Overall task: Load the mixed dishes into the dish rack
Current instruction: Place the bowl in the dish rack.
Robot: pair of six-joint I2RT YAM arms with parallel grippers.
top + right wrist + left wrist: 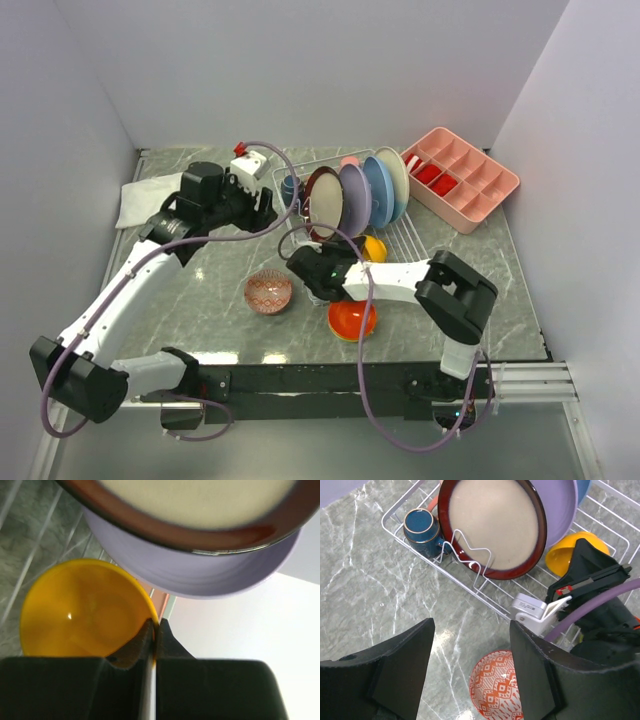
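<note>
Bowl first, from the top camera: the orange-yellow bowl (374,247) sits at the near edge of the dish rack (408,238), in front of the standing plates. My right claw (360,251) meets it from the near-left side. That arm is folded hard, its forearm running leftward low over the table and over the red-orange bowl (350,320). My left claw (262,204) hangs by the rack's left end, with the patterned pink bowl (268,292) on the table nearer the bases. I judge the left arm nearer to that bowl.

Left wrist camera: the fingers stand wide apart with nothing between them. The patterned bowl lies below, toward the right-hand finger. The navy cup (422,530) lies inside the rack's corner.

Right wrist camera: the claw is pinched tight on the yellow bowl's rim. The bowl spreads left of the fingers, mouth toward the lens, over the rack wires. The lavender plate (200,575) and the dark-red-rimmed plate (165,535) loom just ahead. I cannot tell whether the bowl rests on the wires. Letting go should come before any push forward.
</note>
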